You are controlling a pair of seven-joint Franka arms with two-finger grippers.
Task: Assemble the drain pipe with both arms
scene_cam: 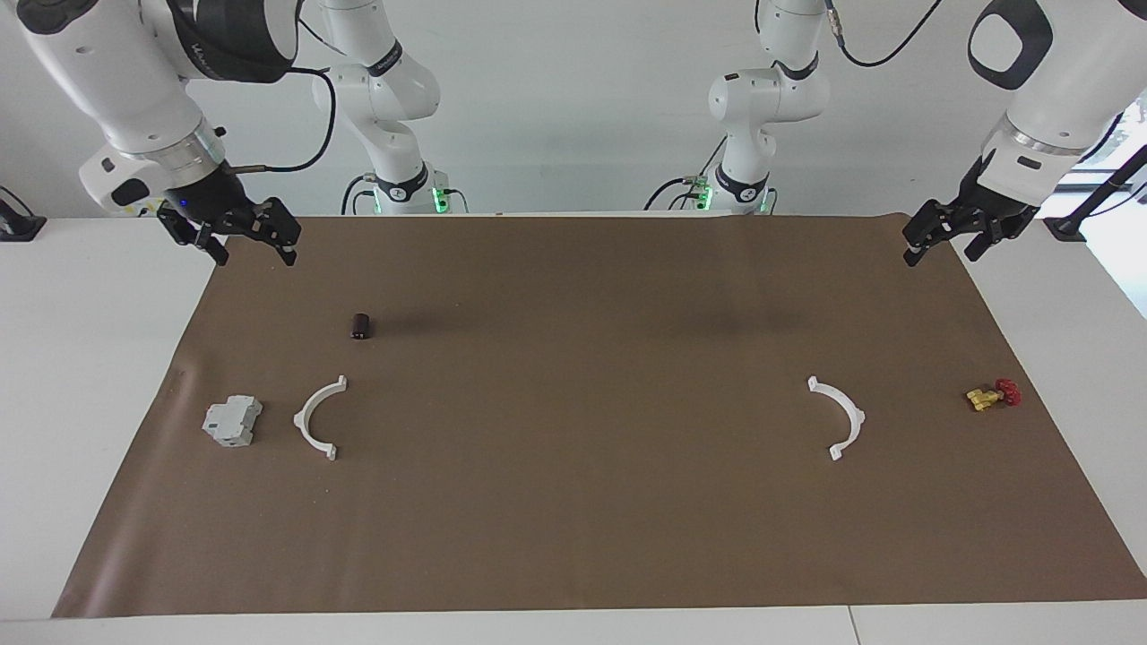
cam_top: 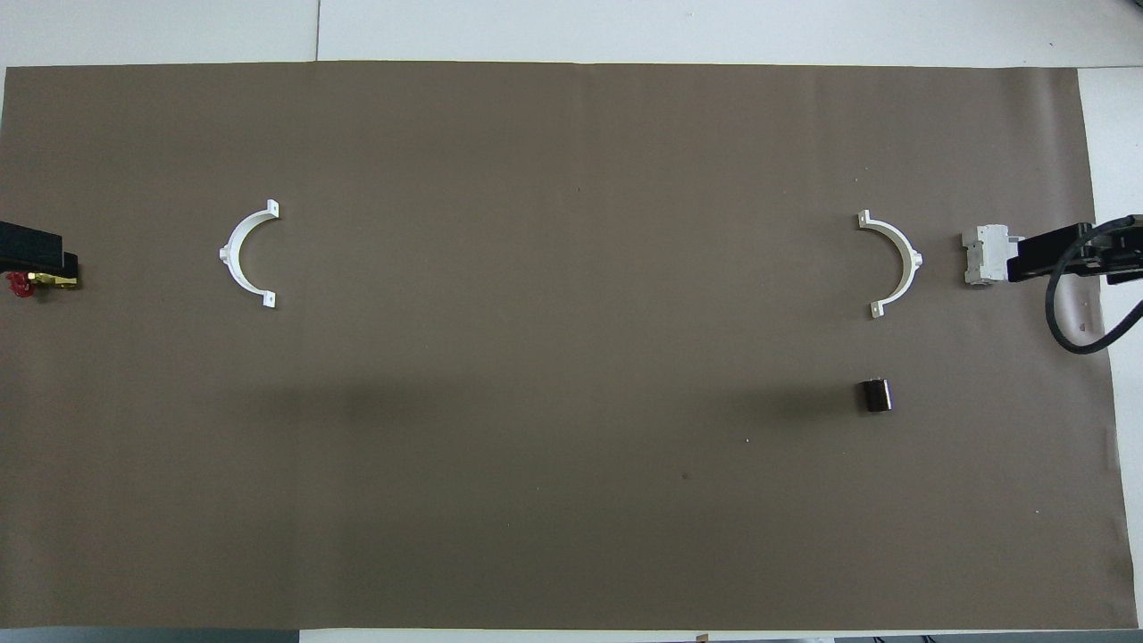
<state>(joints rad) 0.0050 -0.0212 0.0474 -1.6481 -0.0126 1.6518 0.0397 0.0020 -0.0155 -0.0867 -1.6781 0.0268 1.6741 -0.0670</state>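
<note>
We find the drain pipe in two separate halves lying flat on the brown mat [scene_cam: 573,537]: one white arc [scene_cam: 318,418] toward the right arm's end of the table, just beside the grey block [scene_cam: 232,421], and the other white arc [scene_cam: 839,417] toward the left arm's end, near the small red and yellow fitting [scene_cam: 993,394]. The two arcs lie well apart with their open sides facing each other, a layout that we judge gives each arm its own half to fetch before both bring them together mid-mat. A small dark cylinder [scene_cam: 361,326] stands nearer to the robots than the first arc and plays no part. The right gripper [scene_cam: 252,243] hangs in the air near the middle of the mat's edge at its own end, jaws spread wide and empty. The left gripper [scene_cam: 943,242] hangs near the middle of the edge at the other end, likewise wide and empty. We judge that no half has been picked up yet, so assembly has not begun; each gripper must descend on the arc at its own end.
</note>
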